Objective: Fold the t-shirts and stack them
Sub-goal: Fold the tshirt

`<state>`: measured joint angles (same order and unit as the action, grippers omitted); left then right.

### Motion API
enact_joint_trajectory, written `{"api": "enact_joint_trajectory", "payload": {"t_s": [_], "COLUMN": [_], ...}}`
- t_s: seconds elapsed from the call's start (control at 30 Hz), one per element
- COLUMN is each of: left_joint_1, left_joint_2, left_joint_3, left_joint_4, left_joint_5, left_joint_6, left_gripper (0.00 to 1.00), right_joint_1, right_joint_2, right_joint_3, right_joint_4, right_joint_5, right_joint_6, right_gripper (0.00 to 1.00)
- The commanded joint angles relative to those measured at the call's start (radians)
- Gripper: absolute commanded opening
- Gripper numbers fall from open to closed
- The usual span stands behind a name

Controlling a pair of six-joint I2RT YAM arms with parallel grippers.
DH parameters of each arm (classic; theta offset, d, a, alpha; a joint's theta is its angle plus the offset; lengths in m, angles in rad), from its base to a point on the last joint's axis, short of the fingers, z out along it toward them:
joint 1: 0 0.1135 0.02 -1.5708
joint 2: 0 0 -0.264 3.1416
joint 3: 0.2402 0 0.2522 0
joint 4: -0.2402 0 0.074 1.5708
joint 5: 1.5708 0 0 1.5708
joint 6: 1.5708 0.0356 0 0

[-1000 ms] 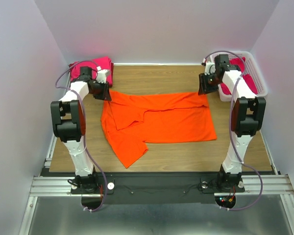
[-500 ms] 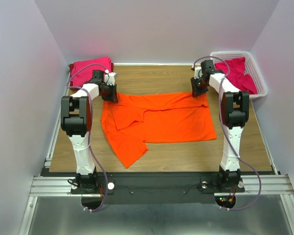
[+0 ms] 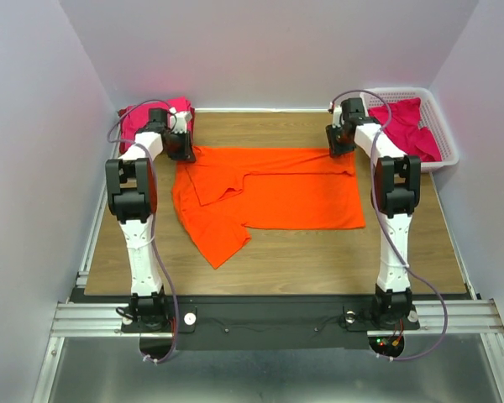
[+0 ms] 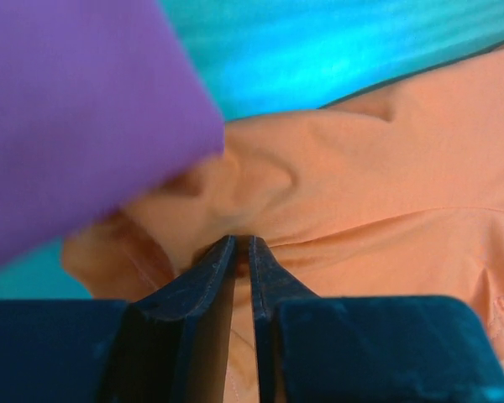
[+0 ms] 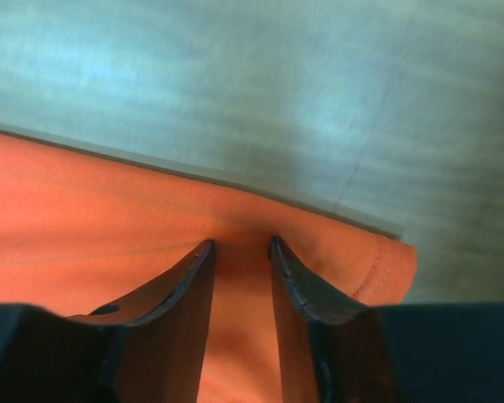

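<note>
Wooden table point(image 3: 319, 252) bears orange t-shirt point(image 3: 294, 189), magenta t-shirt point(image 3: 137, 117), basket point(image 3: 403, 91).

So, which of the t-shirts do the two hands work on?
The orange t-shirt, spread on the table: left hand pinches its far edge, right hand has its fingers open over it. The pink ones lie aside, in no hand.

Tabletop point(image 3: 319, 260): 1 spread t-shirt point(image 3: 273, 189) lies flat across the middle, long axis left to right, closer to the far edge than the near one. Its sleeve point(image 3: 218, 243) trails toward the near-left.

Left end effector point(image 3: 183, 149) sits at the shirt's far-left corner, with cloth between its fingers. Right end effector point(image 3: 340, 144) sits at the far-right corner, with its fingers open over the cloth.

Far-left corner of the tabletop: folded t-shirt pile point(image 3: 139, 117), just behind the left end effector.

Far-right corner: basket point(image 3: 443, 144), just right of the right end effector, with crumpled t-shirts point(image 3: 407, 122) inside it.
</note>
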<state>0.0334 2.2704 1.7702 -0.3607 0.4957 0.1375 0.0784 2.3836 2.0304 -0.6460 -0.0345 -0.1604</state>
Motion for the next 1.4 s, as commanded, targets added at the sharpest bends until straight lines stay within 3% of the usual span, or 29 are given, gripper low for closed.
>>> {"api": "enact_joint_trajectory", "payload": {"t_s": [0.0, 0.1, 0.13, 0.2, 0.3, 0.37, 0.4, 0.43, 0.57, 0.7, 0.8, 0.93, 1.07, 1.37], "left_joint_1": [-0.004, -0.004, -0.004, -0.004, -0.004, -0.006, -0.006, -0.004, -0.004, -0.009, -0.026, -0.095, -0.154, -0.201], "left_joint_2": [0.097, 0.1, 0.087, 0.026, -0.096, -0.171, -0.246, -0.287, -0.5, -0.607, -0.678, -0.75, -0.788, -0.81], "left_joint_3": [0.141, 0.216, 0.225, 0.222, 0.183, 0.125, 0.095, 0.065, -0.164, -0.351, -0.491, -0.636, -0.745, -0.833], "left_joint_4": [-0.102, -0.148, -0.167, -0.182, -0.204, -0.222, -0.228, -0.237, -0.296, -0.353, -0.353, -0.276, -0.212, -0.144], "left_joint_5": [-0.029, 0.03, 0.052, 0.093, 0.159, 0.184, 0.197, 0.202, 0.221, 0.19, 0.164, 0.098, 0.05, 0.02], "left_joint_6": [0.045, 0.06, 0.066, 0.088, 0.122, 0.163, 0.183, 0.21, 0.45, 0.634, 0.717, 0.746, 0.716, 0.674], "left_gripper": [0.26, 0.29, 0.32, 0.38, 0.42, 0.46, 0.47, 0.47, 0.5, 0.5, 0.48, 0.48, 0.48, 0.48], "right_joint_1": [-0.016, -0.014, -0.014, -0.012, -0.008, -0.005, -0.005, -0.005, -0.002, 0.0, 0.012, 0.023, 0.031, 0.034], "right_joint_2": [0.088, 0.068, 0.034, -0.053, -0.167, -0.281, -0.322, -0.352, -0.544, -0.653, -0.779, -0.854, -0.891, -0.853], "right_joint_3": [0.069, 0.102, 0.1, 0.074, 0.007, -0.039, -0.083, -0.107, -0.283, -0.511, -0.701, -0.858, -0.983, -1.099], "right_joint_4": [0.005, 0.002, -0.004, -0.014, -0.024, -0.038, -0.061, -0.073, -0.138, -0.185, -0.187, -0.161, -0.069, 0.063], "right_joint_5": [0.062, 0.042, 0.019, -0.049, -0.158, -0.209, -0.253, -0.271, -0.301, -0.286, -0.225, -0.193, -0.131, -0.07], "right_joint_6": [0.004, -0.002, -0.002, -0.007, -0.016, -0.028, -0.037, -0.059, -0.161, -0.3, -0.392, -0.467, -0.507, -0.553], "right_gripper": [0.45, 0.51, 0.58, 0.67, 0.73, 0.87, 1.0, 1.0, 0.98, 0.83, 0.67, 0.57, 0.55, 0.52]}}
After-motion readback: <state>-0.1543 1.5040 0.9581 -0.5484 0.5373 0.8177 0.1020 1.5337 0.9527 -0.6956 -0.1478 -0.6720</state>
